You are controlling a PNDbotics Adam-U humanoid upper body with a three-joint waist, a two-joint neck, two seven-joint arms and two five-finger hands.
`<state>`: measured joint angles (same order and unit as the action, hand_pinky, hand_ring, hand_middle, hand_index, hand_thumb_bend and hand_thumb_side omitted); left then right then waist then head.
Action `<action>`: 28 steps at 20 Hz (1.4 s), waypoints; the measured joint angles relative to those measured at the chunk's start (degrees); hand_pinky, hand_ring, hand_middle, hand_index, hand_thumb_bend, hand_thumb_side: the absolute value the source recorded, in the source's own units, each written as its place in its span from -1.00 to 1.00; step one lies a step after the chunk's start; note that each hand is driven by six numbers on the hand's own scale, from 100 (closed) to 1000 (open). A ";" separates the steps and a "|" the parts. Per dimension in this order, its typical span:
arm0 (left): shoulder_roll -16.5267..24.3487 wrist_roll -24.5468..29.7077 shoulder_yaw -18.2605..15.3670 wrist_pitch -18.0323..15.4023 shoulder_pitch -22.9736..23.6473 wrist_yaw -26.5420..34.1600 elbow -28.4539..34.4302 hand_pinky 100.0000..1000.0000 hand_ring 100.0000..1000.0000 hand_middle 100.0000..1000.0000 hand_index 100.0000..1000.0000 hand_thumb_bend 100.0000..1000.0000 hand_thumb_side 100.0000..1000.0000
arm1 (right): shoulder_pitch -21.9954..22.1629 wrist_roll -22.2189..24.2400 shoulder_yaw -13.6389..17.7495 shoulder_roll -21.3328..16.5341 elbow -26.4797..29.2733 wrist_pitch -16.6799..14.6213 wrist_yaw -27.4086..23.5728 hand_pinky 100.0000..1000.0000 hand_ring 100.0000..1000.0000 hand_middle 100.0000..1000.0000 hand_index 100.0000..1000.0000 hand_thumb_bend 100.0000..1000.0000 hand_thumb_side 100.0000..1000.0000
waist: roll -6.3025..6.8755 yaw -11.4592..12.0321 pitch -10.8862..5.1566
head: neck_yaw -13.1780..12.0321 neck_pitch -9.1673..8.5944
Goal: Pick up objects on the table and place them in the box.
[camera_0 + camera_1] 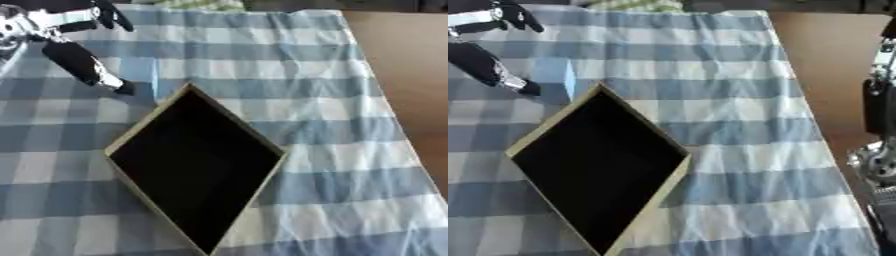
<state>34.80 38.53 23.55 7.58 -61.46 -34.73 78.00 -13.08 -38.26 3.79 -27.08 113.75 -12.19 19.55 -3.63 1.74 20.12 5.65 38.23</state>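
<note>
Box point(194, 165): sits in the lower middle of the frame, turned corner-on so it reads as a diamond; thin tan cardboard walls, a dark matte inside, nothing visible in it.
Tablecloth point(289, 60): blue and white checked fabric, soft and slightly rumpled near the top edge, covering most of the picture.
Table point(824, 60): bare brown wood, smooth, showing along the right side beyond the cloth's edge.
Left hand point(83, 62): upper left of the frame, black with silver parts; a long straight finger slants down toward the box's top corner, its tip just beside that corner, and other fingers spread apart above it. It is released, grasping nothing.
Pale blue shape point(555, 71): a small, flat-sided, light blue thing on the cloth just left of the box's top corner, right of the left hand's fingertip; what it is cannot be made out.
Right arm point(878, 107): black and silver, along the right edge of the right eye view; the hand's state cannot be told.
</note>
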 measured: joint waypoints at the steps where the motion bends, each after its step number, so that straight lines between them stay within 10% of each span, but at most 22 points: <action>1: -0.19 -0.17 -0.17 0.02 -0.01 -0.26 -0.59 0.74 0.82 0.78 0.78 0.40 -0.32 | 0.00 0.00 -0.07 0.05 0.00 0.00 -0.02 0.48 0.63 0.47 0.74 -1.00 0.75 | 0.01 -0.06 0.11 | -0.04 -0.05; 17: -2.80 0.95 -1.27 -2.32 -0.28 -3.30 -7.90 0.69 0.81 0.74 0.71 0.33 -0.42 | -0.50 -1.07 -0.28 0.80 0.00 0.19 -0.55 0.47 0.62 0.45 0.73 -1.00 0.77 | -0.08 -1.38 1.62 | -1.06 -1.27; 28: -3.28 3.30 -1.32 -4.16 -0.26 -0.76 -8.72 0.30 0.53 0.44 0.41 -0.36 -0.56 | -0.18 -3.08 -0.25 1.58 0.00 1.49 -0.75 0.47 0.61 0.44 0.72 -1.00 0.78 | -0.20 -2.11 1.78 | -1.49 -1.78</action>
<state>31.51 41.83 22.24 3.42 -61.72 -35.50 69.28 -13.26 -41.34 3.54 -25.50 113.75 -10.71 18.80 -3.83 -0.36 21.90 4.16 36.45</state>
